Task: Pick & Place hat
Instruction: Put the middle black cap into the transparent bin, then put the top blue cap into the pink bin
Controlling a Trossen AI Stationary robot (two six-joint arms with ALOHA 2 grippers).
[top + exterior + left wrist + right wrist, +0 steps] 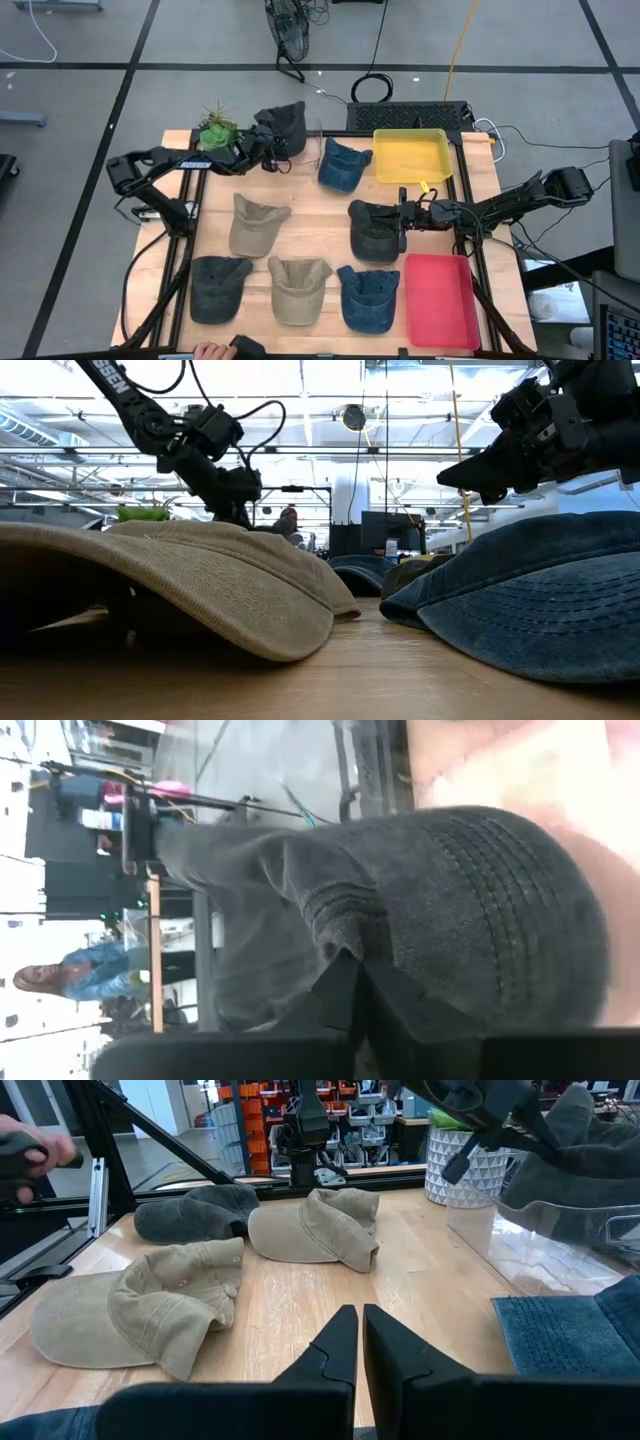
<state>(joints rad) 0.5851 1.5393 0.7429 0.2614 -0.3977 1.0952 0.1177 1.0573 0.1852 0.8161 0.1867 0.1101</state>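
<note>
Several caps lie on the table. My left gripper (pixel 268 152) is at the far edge, shut on a dark grey cap (pixel 284 126), which sits over a clear bin (pixel 560 1230) beside a potted plant (pixel 215 130). My right gripper (pixel 403 213) is shut and hovers at the right edge of a black cap (pixel 374 232); its wrist view shows nothing between the fingers. Two tan caps (pixel 255 225) (pixel 296 287), a charcoal cap (pixel 218 287) and two blue caps (pixel 340 165) (pixel 368 297) rest on the wood. My left gripper (pixel 358 965) pinches the dark grey cap between both fingers at a fold of cloth (pixel 335 925) where the crown meets the stitched brim (pixel 500 890). The fingers reach in at a slant from the table's left. Whether the cap's lower edge rests on the clear bin, I cannot tell.
A yellow tray (pixel 412 155) stands at the far right and a red tray (pixel 440 300) at the near right. A person's hand (pixel 210 350) shows at the near edge. Bare wood (pixel 400 1280) lies between the caps in the middle.
</note>
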